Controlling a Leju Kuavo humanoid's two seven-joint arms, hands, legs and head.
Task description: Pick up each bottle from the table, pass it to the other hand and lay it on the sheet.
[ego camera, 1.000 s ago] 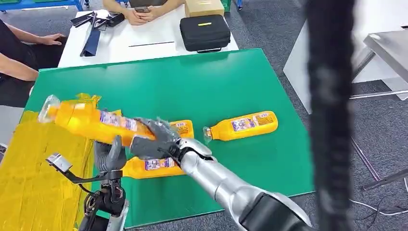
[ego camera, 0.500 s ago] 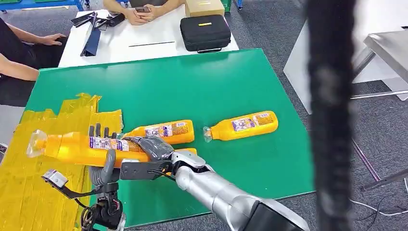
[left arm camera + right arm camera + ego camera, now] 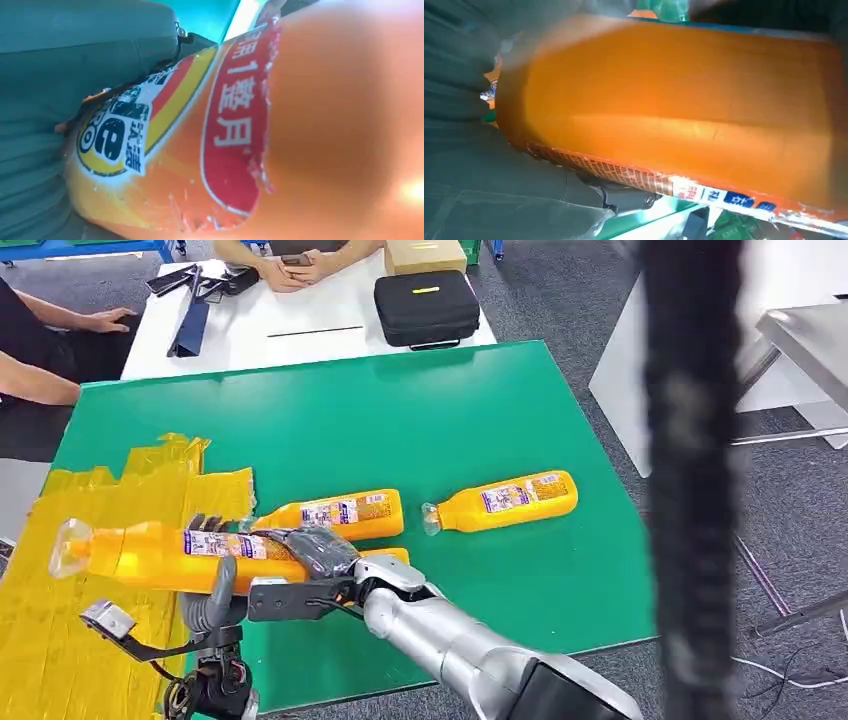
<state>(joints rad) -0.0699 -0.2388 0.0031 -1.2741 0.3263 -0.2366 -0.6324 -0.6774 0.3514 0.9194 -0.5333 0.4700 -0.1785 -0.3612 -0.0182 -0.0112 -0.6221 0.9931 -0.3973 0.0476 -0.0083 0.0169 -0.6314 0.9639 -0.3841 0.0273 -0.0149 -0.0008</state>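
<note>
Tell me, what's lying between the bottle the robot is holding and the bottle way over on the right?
Another orange bottle lies on the green table between the held bottle and the right-hand bottle, seen in the head view.

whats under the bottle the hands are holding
Under the held bottle, its cap end hangs over the yellow sheet. The left hand and right hand cover what lies beneath its base end.

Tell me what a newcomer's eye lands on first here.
An orange bottle held level between both hands, the right hand on its base end and the left hand under its middle, above the yellow sheet. More orange bottles lie on the green table behind.
</note>
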